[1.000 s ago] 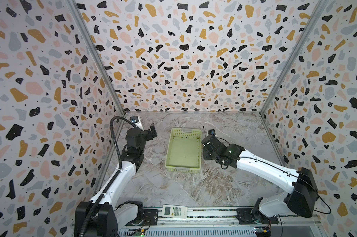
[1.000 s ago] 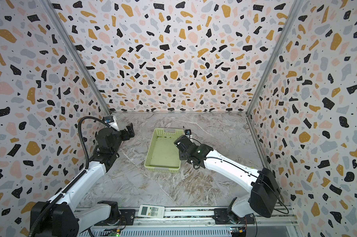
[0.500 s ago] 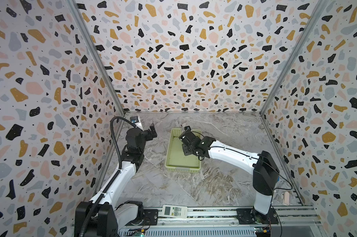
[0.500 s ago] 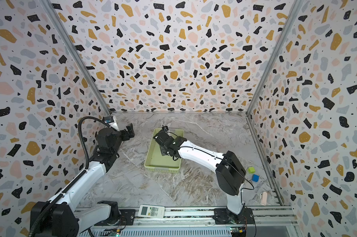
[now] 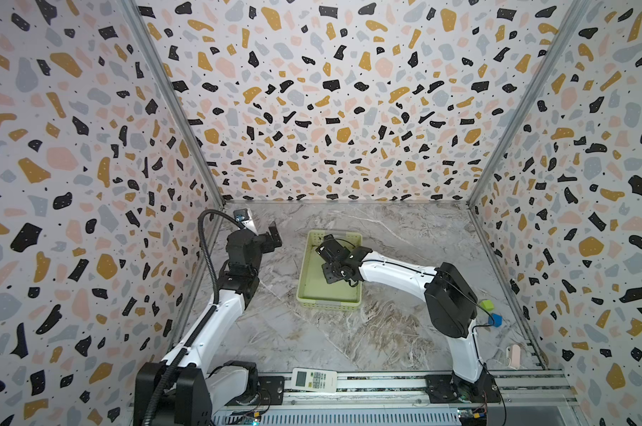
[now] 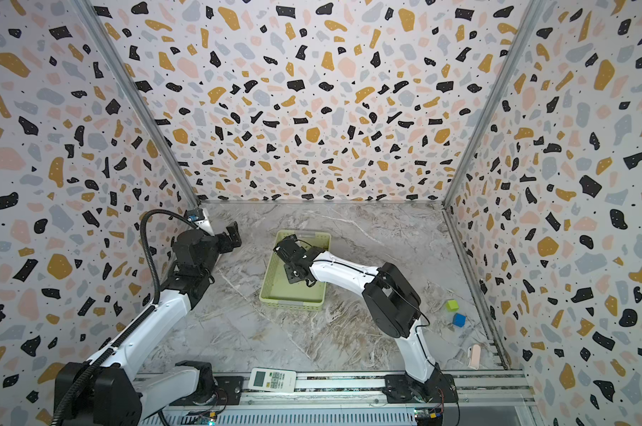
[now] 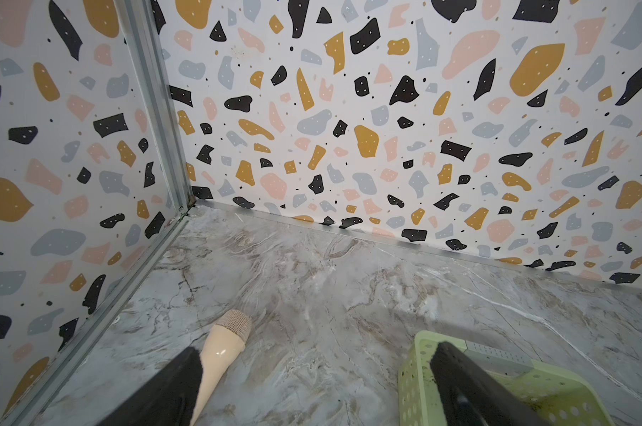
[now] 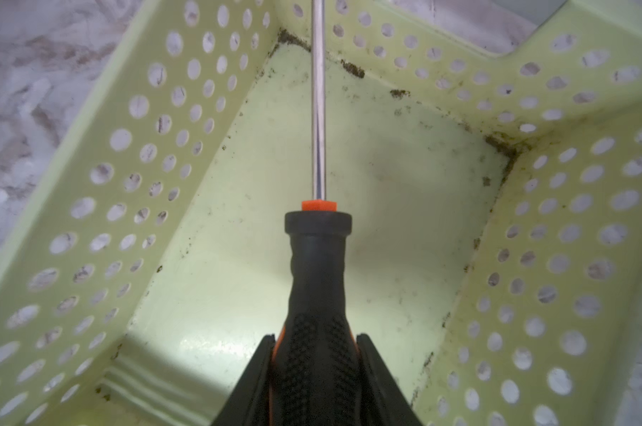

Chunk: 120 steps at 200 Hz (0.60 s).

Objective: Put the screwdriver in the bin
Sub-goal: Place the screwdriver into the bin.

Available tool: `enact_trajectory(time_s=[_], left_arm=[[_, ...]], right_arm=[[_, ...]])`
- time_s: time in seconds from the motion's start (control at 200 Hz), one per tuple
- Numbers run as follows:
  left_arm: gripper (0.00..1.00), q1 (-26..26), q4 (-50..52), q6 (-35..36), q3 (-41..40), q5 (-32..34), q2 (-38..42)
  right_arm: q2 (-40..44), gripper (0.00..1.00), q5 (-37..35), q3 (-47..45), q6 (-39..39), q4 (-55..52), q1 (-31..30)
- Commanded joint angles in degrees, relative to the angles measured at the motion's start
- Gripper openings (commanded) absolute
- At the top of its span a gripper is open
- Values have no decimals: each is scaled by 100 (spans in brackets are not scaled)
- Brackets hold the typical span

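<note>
The pale yellow-green bin (image 5: 328, 304) (image 6: 290, 303) stands mid-table in both top views. My right gripper (image 5: 327, 250) (image 6: 285, 251) hangs over the bin's far half. In the right wrist view this gripper (image 8: 316, 354) is shut on the black handle of the screwdriver (image 8: 317, 280). Its thin metal shaft points toward a far corner of the perforated bin wall (image 8: 146, 147), above the bin's floor. My left gripper (image 5: 273, 236) (image 7: 316, 372) stands open and holds nothing, left of the bin near the back-left corner.
A tan stick with a mesh-covered rounded end (image 7: 223, 350) lies on the table by my left finger. A green block (image 5: 487, 304), a blue block (image 5: 496, 320) and a pink item (image 5: 513, 356) sit at the right. A remote control (image 5: 314, 380) rests on the front rail.
My right arm has swung left from beside the bin's right wall to over its inside, still gripping the screwdriver. The left arm has not moved.
</note>
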<state>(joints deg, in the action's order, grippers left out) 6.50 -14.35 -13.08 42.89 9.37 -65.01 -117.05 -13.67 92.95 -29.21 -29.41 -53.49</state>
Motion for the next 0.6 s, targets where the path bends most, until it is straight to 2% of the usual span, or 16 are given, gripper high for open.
enact_trajectory(time_s=[0.0,0.596], left_arm=[[99,17,-103,35,167,30,41],[99,16,-42,31,193,83,33]], right_arm=[[113,26,149,-128,-80,218,14],[-80,31,312,-598,-173,443,58]])
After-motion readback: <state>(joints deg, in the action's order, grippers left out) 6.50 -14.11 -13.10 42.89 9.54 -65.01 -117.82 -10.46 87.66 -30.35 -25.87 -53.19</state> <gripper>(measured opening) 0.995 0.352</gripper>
